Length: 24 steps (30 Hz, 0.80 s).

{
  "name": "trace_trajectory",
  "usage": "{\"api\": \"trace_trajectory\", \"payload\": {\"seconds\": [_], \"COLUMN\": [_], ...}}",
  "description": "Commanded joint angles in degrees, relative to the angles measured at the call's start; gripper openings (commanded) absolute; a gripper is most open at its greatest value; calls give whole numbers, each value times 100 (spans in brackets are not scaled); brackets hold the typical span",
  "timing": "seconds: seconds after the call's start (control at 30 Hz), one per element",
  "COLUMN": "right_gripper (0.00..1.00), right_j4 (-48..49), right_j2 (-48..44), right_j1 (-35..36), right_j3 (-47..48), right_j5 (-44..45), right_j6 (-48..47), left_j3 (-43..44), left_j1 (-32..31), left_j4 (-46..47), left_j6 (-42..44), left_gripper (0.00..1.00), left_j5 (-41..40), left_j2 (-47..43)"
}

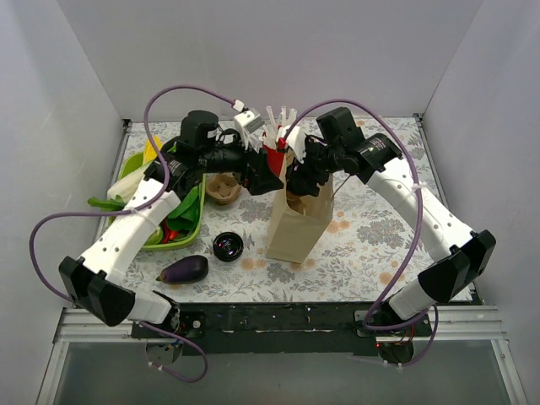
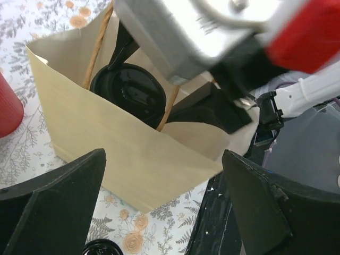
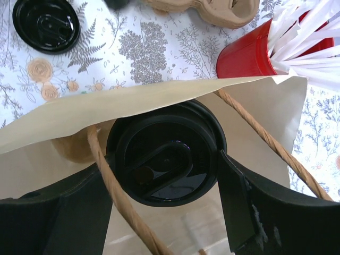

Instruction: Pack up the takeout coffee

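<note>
Right end effector [image 3: 162, 172] snug on coffee [image 3: 166, 151]

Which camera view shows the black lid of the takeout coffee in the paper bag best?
Right wrist: the takeout coffee lid fills the middle, seen from above inside the paper bag. Left wrist shows part behind the bag wall; top external hardly shows it.

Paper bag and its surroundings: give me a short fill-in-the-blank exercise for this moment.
1. The takeout coffee stands inside the paper bag under a lid coloured ____.
2. The right pincer reaches ____ the bag, one finger either side of the cup.
3. The left pincer, outside the bag, has its jaws ____.
4. The cup of white straws is coloured ____.
Missing words: black; into; open; red.
</note>
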Motion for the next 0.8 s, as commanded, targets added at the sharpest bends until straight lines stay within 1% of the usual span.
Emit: {"api": "trace_trajectory", "payload": {"seconds": [0.0, 0.03, 0.1, 0.2, 0.23, 0.27, 0.4, 0.5, 0.6, 0.63, 0.7, 0.73, 0.77], "right_gripper": [1, 1, 1, 1, 1, 1, 1, 1, 1, 1, 1, 1, 1], "right_j4": [308, 360, 422, 440, 423, 440, 501, 493, 466, 458, 414, 353, 326], "right_j2": [69, 122, 174, 298, 350, 359, 386, 368, 298, 280, 245, 228, 201], "right_j1": [10, 10, 10, 1, 10, 10, 10, 10, -8, -8, -34, -43, -61], "right_j3": [405, 449, 554, 695, 722, 731, 757, 740, 634, 617, 582, 581, 573], "right_j5": [-5, 39, 188, 242, 224, 224, 329, 391, 435, 435, 435, 435, 417], "right_j6": [645, 707, 935, 1129, 1147, 1164, 1235, 1130, 928, 866, 708, 655, 559], "left_j3": [244, 200, 156, 252, 279, 296, 402, 376, 385, 411, 472, 499, 534], "left_j1": [-249, -293, -320, -425, -478, -470, -478, -478, -469, -461, -434, -434, -434], "left_j4": [-105, -52, 53, 54, 36, -34, -210, -315, -316, -315, -280, -272, -245], "left_j6": [-503, -645, -1057, -1253, -1271, -1271, -1122, -797, -463, -419, -234, -182, -120], "left_gripper": [92, 91, 91, 90, 90, 89, 85, 82, 73, 68, 61, 55, 53], "left_j5": [-525, -787, -983, -1193, -1360, -1692, -2292, -2757, -2986, -3013, -2979, -2961, -2944], "left_j2": [277, 286, 382, 584, 628, 698, 760, 725, 716, 734, 751, 769, 787]}}
